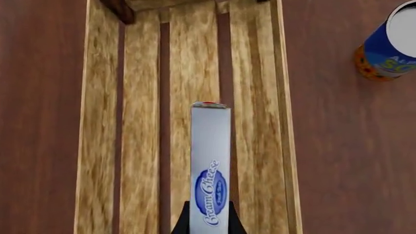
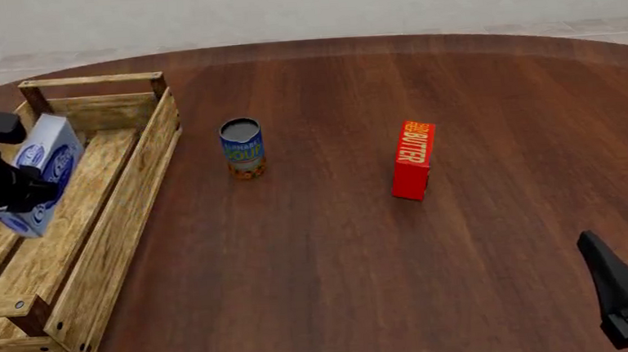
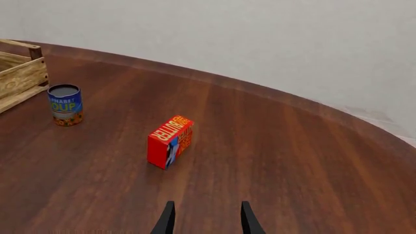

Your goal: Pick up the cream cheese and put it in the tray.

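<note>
The right end effector (image 3: 204, 219) is open and holds nothing, low over the worktop (image 2: 330, 249), well away from the tray (image 2: 115, 229). The left end effector (image 2: 26, 193) squeezes the cream cheese (image 2: 39, 172), tilted in the air above the tray. The soup can (image 2: 243, 148) stands just beside the tray, with the butter box (image 2: 413, 159) past it.

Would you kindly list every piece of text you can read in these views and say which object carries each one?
"Cream Cheese": script on the blue oval of the cream cheese; the smaller line under it is too blurred to read.
"BUTTER": yellow letters on the red butter box.
"SOUP": on the blue can; the line above it is partly cut off and too small to read for certain.
The tray carries no text.
</note>
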`<action>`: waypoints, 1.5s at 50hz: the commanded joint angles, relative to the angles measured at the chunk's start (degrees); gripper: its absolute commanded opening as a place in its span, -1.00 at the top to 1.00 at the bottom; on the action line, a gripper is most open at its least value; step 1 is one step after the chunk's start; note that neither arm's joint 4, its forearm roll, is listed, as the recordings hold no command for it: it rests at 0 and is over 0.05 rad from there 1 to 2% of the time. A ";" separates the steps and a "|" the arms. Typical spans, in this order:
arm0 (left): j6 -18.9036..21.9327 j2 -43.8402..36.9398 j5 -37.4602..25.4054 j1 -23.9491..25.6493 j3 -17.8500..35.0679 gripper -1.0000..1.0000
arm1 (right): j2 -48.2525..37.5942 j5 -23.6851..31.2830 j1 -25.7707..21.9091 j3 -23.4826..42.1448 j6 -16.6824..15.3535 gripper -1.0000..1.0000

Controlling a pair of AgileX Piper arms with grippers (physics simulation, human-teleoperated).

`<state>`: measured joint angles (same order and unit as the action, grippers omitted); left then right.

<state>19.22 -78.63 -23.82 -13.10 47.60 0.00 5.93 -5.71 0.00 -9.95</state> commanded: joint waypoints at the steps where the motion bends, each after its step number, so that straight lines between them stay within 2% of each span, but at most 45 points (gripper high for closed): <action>1: 0.00 -3.06 3.61 -0.70 -0.90 1.00 | 0.00 0.12 -0.03 0.00 -0.11 -1.00; 27: 0.55 -8.29 8.53 -2.55 -2.93 1.00 | 0.00 0.46 -0.31 0.00 -0.35 -1.00; 40: 2.14 -11.02 10.28 -4.22 -3.40 1.00 | 0.00 0.65 -0.55 0.00 -0.70 -1.00; 69: 1.93 -6.82 8.58 -3.17 -6.68 1.00 | 0.00 0.72 -0.44 0.00 -0.70 -1.00; 70: 1.47 -6.50 8.31 -2.93 -6.60 -1.00 | 0.00 0.72 -0.46 0.00 -0.68 -1.00; 75: 2.07 -7.59 8.54 -3.49 -5.44 -1.00 | 0.00 0.78 -0.53 0.00 -0.73 -1.00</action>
<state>20.73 -86.25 -15.03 -16.32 41.54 0.00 6.67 -6.21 0.00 -10.66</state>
